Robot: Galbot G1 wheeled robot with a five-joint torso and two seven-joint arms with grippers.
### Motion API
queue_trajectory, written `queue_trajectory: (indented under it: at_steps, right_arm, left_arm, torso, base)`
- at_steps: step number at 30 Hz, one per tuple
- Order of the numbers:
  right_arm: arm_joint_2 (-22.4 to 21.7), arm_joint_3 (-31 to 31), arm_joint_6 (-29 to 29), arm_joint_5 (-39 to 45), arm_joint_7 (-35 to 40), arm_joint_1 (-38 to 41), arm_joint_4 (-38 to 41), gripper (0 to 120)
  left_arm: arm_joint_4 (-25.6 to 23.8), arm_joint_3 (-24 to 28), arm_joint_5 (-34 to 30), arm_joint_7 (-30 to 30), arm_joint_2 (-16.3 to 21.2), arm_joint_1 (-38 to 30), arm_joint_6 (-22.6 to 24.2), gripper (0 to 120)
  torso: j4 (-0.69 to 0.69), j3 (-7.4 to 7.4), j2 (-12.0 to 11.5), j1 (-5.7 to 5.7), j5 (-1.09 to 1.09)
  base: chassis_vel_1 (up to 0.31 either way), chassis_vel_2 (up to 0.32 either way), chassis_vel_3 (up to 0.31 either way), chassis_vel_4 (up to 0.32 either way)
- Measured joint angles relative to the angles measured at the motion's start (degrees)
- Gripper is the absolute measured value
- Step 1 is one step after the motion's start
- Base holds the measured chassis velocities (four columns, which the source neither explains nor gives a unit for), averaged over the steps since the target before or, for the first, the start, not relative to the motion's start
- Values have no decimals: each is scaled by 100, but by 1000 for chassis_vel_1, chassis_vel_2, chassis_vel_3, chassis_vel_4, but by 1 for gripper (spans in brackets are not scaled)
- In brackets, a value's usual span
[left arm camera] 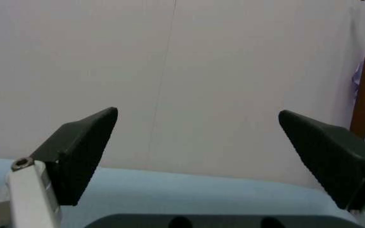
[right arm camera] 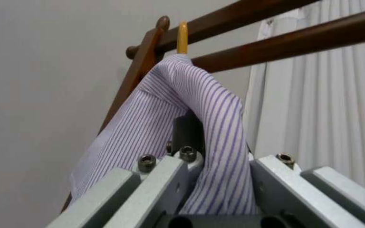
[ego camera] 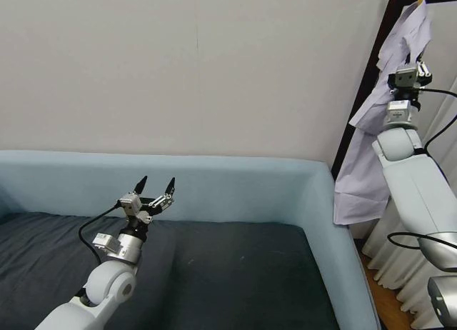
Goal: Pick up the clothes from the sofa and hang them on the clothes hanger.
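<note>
Shirt (right arm camera: pixel 169 123) of striped lilac cloth hangs from wooden rails (right arm camera: pixel 284 42), pinched by right gripper (ego camera: pixel 410 71) jaws; left gripper (ego camera: pixel 157 183) jaws spread.

Legible txt, labels, brands, nos., signs: none.
</note>
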Motion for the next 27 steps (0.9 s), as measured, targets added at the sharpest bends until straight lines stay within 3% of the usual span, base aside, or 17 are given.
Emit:
queue_trajectory:
  at_steps: [14, 19, 23, 27]
  right_arm:
    - [-24, -223, -501, 721, -51, 89, -118, 0]
    - [-152, -304, -599, 1115, -184, -60, 244, 0]
    - [-351, -312, -404, 1585, -481, -379, 838, 14]
    - [-712, -264, -352, 2207, -584, -1080, 2047, 30]
  left_arm:
    - [-182, -144, -9, -45, 42, 153, 8, 100]
    - [-201, -157, -10, -49, 29, 176, 7, 100]
    - [-204, -186, 4, -50, -39, 228, 6, 100]
    - [-347, -318, 71, -60, -180, 453, -1, 100]
  torso:
    - [0, 0, 1, 0, 0]
    - [0, 0, 1, 0, 0]
    - [-1, -1, 1, 0, 0]
    - [-1, -1, 1, 0, -1]
  base:
    - [0, 0, 0, 0]
    - [0, 0, 0, 0]
    - [0, 0, 0, 0]
    - [0, 0, 0, 0]
